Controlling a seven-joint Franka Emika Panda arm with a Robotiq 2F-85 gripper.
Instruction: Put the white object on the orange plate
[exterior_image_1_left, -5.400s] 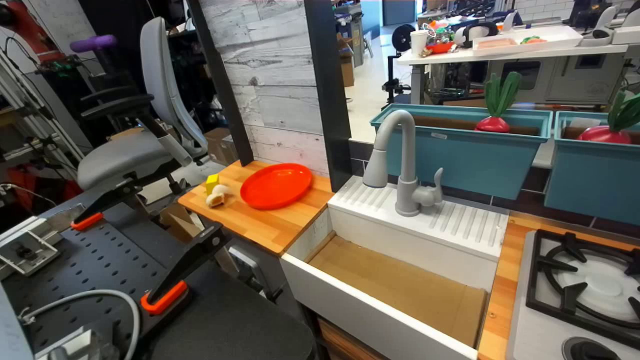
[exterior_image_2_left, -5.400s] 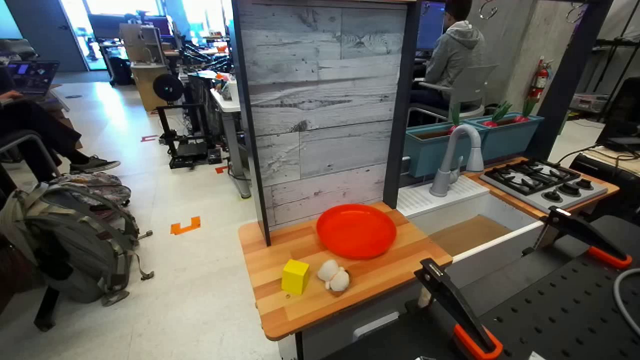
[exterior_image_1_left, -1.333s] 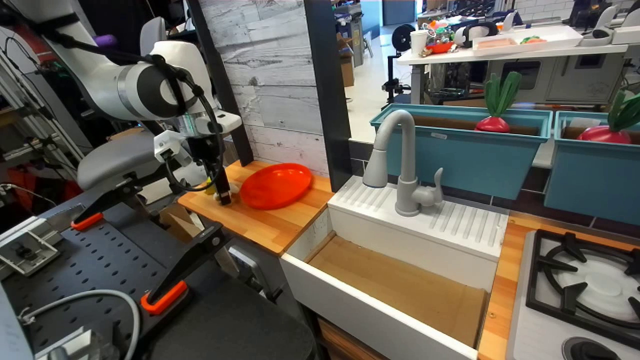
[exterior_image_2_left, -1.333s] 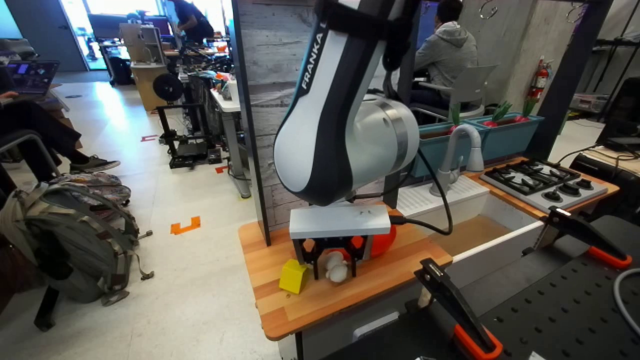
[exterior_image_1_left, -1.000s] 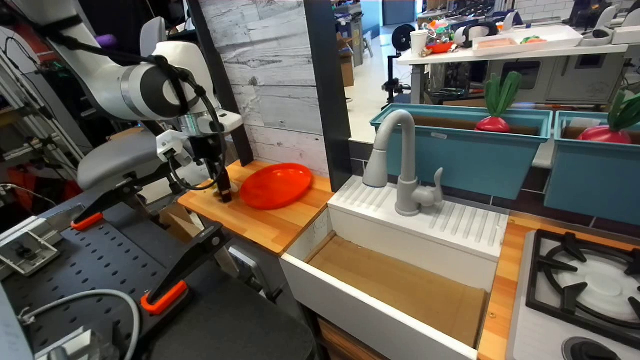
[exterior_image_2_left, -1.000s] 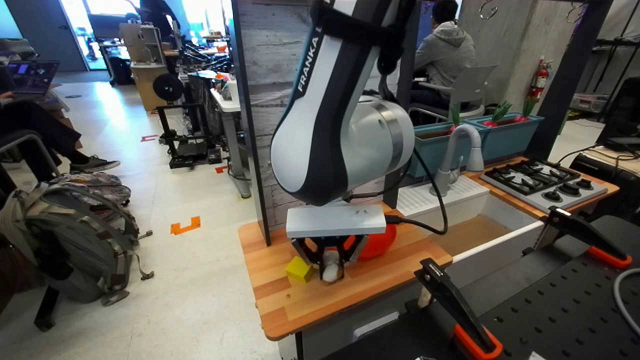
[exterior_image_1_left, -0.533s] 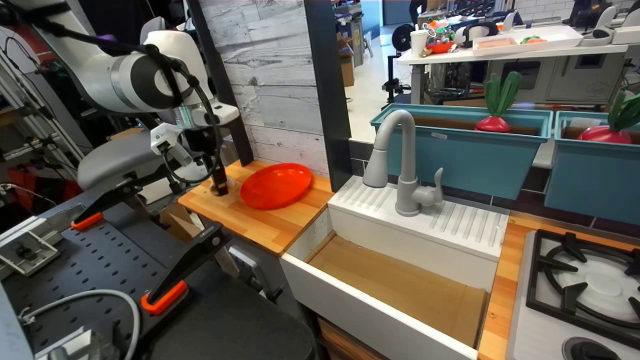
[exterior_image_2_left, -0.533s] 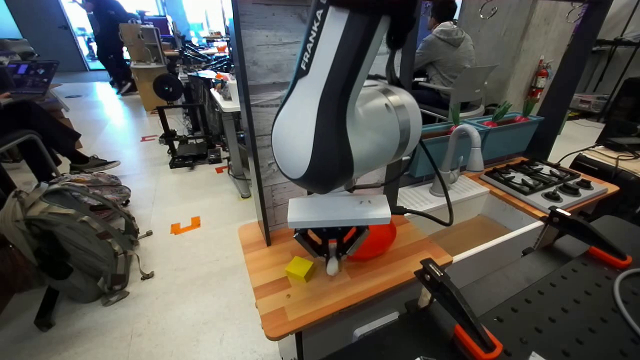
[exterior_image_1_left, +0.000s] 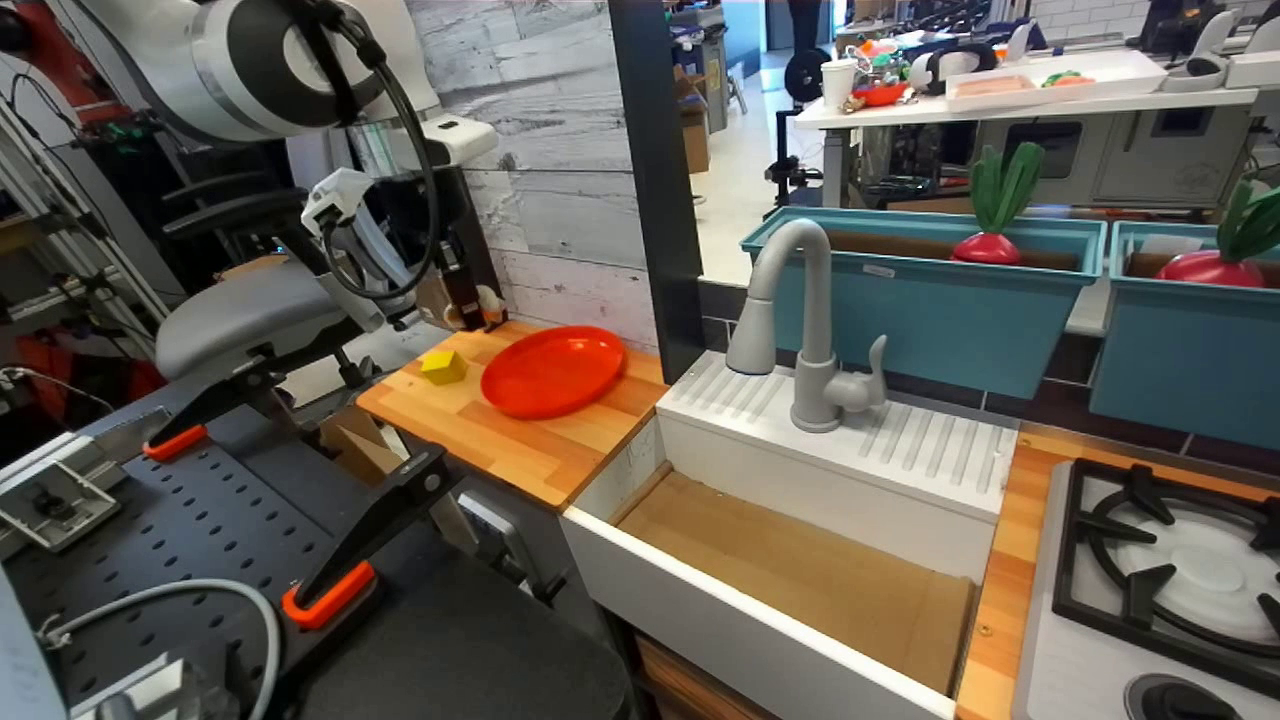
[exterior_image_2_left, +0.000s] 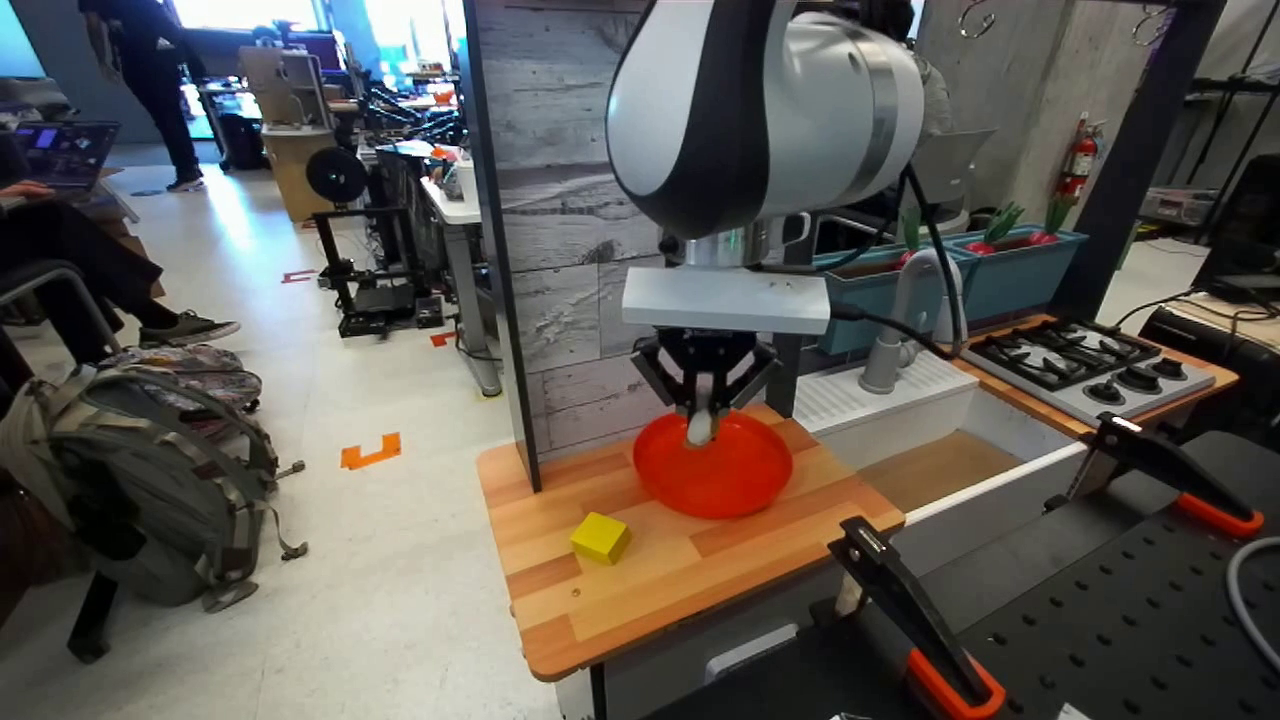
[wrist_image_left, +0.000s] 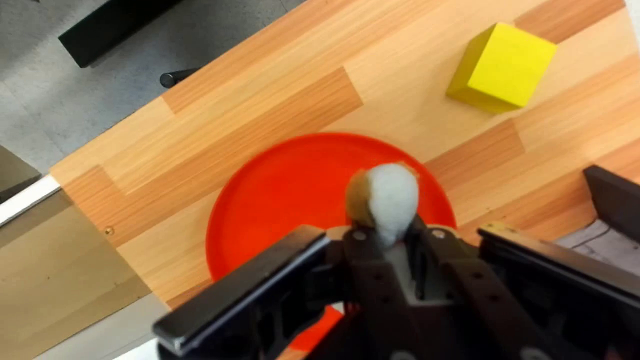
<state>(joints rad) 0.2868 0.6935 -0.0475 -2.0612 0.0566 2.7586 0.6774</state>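
Clutches the white object (wrist_image_left: 393, 200) in the pincer (exterior_image_2_left: 702, 408), up above the orange plate (wrist_image_left: 280, 192), near the tabletop's (exterior_image_2_left: 640, 595) far edge! Can't read that planter label (exterior_image_1_left: 879, 271)!

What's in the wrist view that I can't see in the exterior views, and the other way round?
Only the wrist view: a small round brass-coloured spot in the wooden countertop; I cannot find it in either exterior view.

Only the exterior views, among much else: the white-and-black robot arm, the curved grey faucet, the rectangular teal planters and the grey stove with black grates.

All share: the small rounded whitish object held in the black two-fingered tool, the glossy round orange-red plate, the yellow cube-shaped block and the countertop.
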